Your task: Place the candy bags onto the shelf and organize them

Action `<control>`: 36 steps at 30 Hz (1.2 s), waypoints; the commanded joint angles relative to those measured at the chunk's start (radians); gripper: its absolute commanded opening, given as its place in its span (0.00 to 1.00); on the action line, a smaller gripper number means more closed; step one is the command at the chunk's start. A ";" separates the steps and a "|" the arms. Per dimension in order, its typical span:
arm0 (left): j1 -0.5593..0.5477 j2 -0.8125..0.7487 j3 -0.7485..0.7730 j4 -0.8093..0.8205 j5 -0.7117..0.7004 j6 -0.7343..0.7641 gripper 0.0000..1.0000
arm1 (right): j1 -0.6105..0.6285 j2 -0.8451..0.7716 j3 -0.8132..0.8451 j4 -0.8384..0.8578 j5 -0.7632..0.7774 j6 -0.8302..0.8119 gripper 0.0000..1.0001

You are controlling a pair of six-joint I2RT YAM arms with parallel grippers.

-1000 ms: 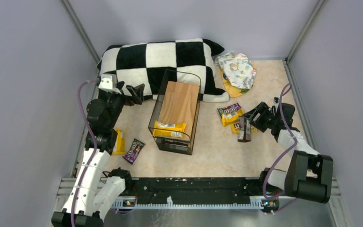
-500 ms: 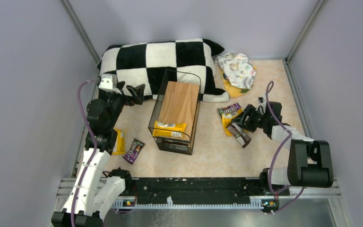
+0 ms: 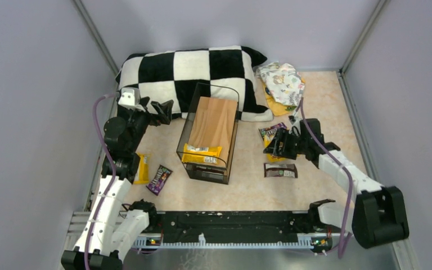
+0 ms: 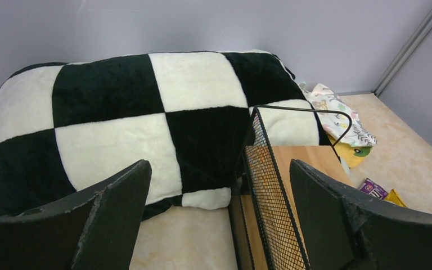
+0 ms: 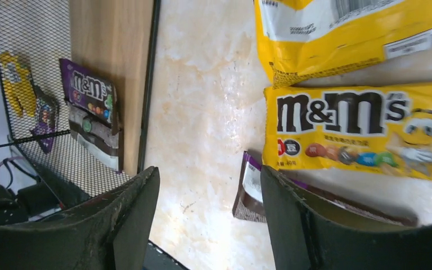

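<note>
From above, the brown bag point(image 3: 280, 170), held upright a second ago, is now seen flat on the worktop point(image 3: 247, 188), right of the shelf point(image 3: 216, 115) and apart from it. It has been released unshelved. The right gripper point(image 3: 275, 143) is poised over the remaining bags point(image 3: 272, 132).

At the left wrist, the left gripper point(image 4: 219, 169) is spread wide and empty before the pillow point(image 4: 107, 112).

At the right wrist, the jaws are parted around nothing, and a yellow bag point(image 5: 360, 129) is seen beneath.

Top view: yellow candy bag point(image 3: 142, 169) half hidden behind left arm point(image 3: 121, 143); right gripper point(image 3: 271, 145) partly covers 2 bags point(image 3: 271, 131). Right wrist view: upper yellow bag point(image 5: 343, 34) cut by top edge; purple bag point(image 5: 251, 188) mostly behind right finger; M&M's bag point(image 5: 360, 132) cut at right edge.
</note>
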 commanded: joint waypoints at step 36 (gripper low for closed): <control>-0.024 -0.016 0.015 0.062 0.038 -0.031 0.99 | -0.601 -0.249 -0.148 -0.193 -0.022 0.121 0.65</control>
